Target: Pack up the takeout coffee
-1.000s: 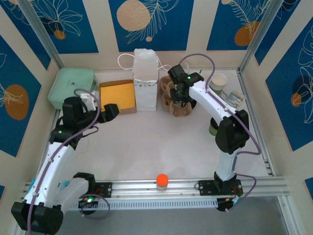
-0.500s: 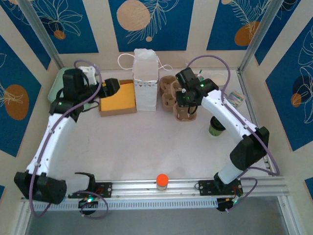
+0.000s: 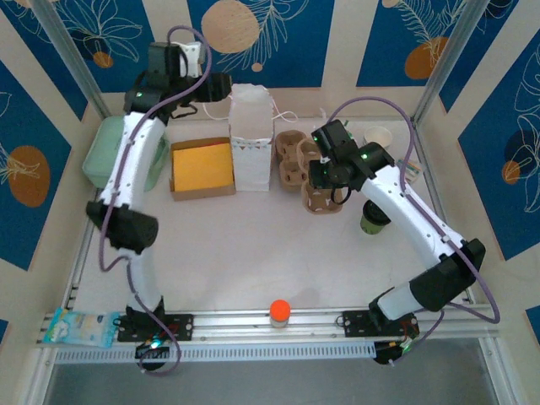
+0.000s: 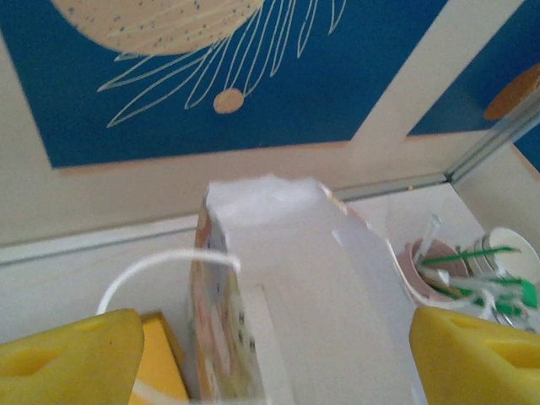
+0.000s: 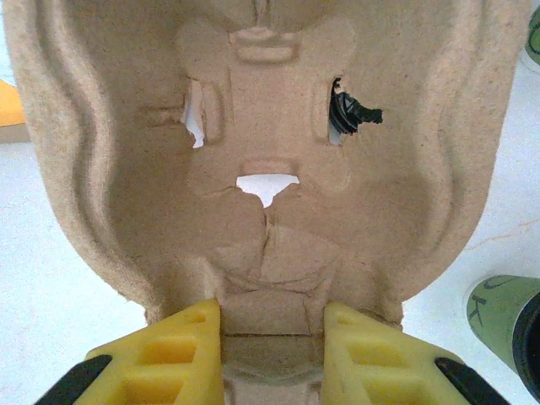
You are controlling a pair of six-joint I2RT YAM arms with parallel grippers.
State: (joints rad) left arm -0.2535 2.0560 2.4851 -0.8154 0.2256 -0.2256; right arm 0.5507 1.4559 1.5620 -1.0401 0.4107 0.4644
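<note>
My right gripper (image 5: 272,337) was closed on the middle of the moulded-pulp cup carrier (image 5: 270,126). Both yellow fingers (image 5: 173,354) pressed against a narrow part of it, one on each side. The carrier stood just right of the white paper bag (image 3: 251,139), and I held it at its middle, between its two cup wells.

The takeout coffee (image 3: 374,221), green-sided with its black lid on, stood upright on the table (image 3: 253,253). It was well to the right of the bag and nearer my bases than the bag was. It sat outside my right fingers, off to their right in the wrist view. It touched neither the fingers nor the carrier.

My left gripper (image 4: 274,359) was spread wide and held nothing. It hung high at the bag's top, on the bag's left. The bag's folded top and one looped handle (image 4: 160,270) showed between the two fingers. The coffee lay well apart from my left fingers, on the far side of the bag.
</note>
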